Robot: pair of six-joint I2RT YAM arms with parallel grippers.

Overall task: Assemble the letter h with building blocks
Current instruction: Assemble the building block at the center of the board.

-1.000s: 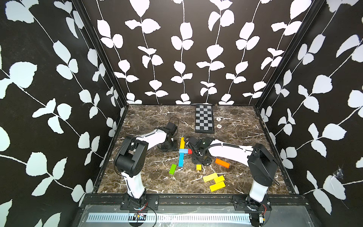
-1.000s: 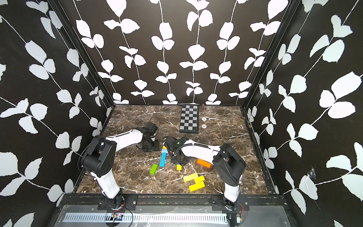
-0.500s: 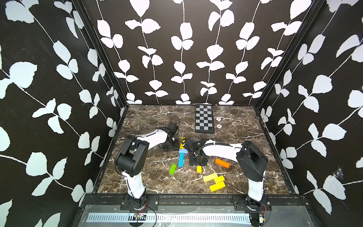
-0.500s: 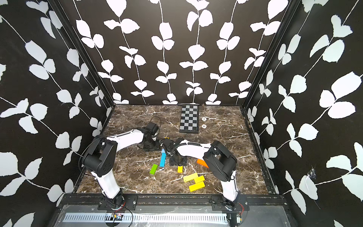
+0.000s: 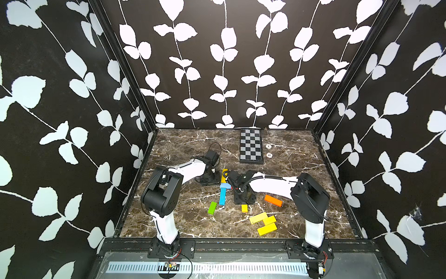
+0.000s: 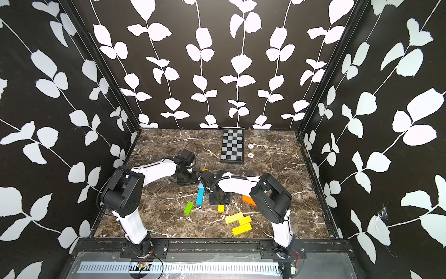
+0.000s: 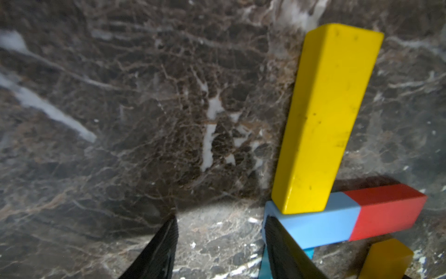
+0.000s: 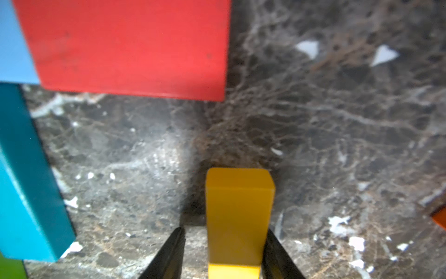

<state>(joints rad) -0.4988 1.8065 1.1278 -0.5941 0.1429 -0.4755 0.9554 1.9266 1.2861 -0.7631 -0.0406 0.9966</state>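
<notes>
Marble-look tabletop (image 5: 183, 149): slick, blocks may skid
Long yellow rectangular block (image 7: 323, 116): flat, butting short light-blue block (image 7: 313, 224)
Left gripper (image 7: 220, 218): jaws apart, empty
Right gripper (image 8: 224, 230): jaws loosely straddling small yellow rectangular block (image 8: 239, 205) on the tabletop; light, rigid, smooth; pinch its 2 long sides

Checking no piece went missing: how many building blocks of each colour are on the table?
yellow blocks: 5
orange block: 1
red block: 1
light blue block: 1
blue block: 1
green block: 1
Total: 10
</notes>
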